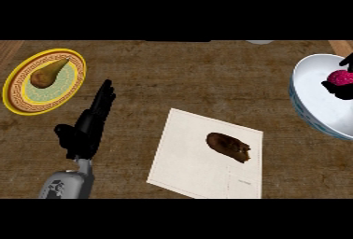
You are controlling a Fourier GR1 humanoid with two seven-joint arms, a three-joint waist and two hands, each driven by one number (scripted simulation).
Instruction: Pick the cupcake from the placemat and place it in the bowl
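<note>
One view, the head view, covers the whole work area. The cupcake (340,77), which shows only as a pink top, is not on the placemat (189,163); it sits inside the outline of the bowl (314,109) at the right edge of the counter (207,74). The right hand (335,89) is cut off by that same edge. Black fingers show on two sides of the pink top and are curled round it, so the hand has hold of the cupcake. Whether the cupcake touches the bowl's floor or hangs above it cannot be determined. The left hand (86,128) rests near the left edge of the counter with fingers straight and pointing away, and it holds nothing. The placemat lies near the front edge, at the middle, and carries one brown lump (229,146) on its right half. A yellow plate (15,91) near the far left corner carries a pear-shaped item (47,74).

Handling, by judgement: the cupcake is probably light and soft, with a crumbly body and a top that smears or dents on contact. Take hold low on its sides, on opposite faces of the base, not on the pink top. Lower it to the bowl's floor before opening the fingers, because a cake of this kind is likely to tip or break if released from a height.

Markings: no brand or label can be read. A faint small mark near the placemat's front right corner is too small to read. The plate's rim and the bowl's outer wall carry ornamental patterns only.
</note>
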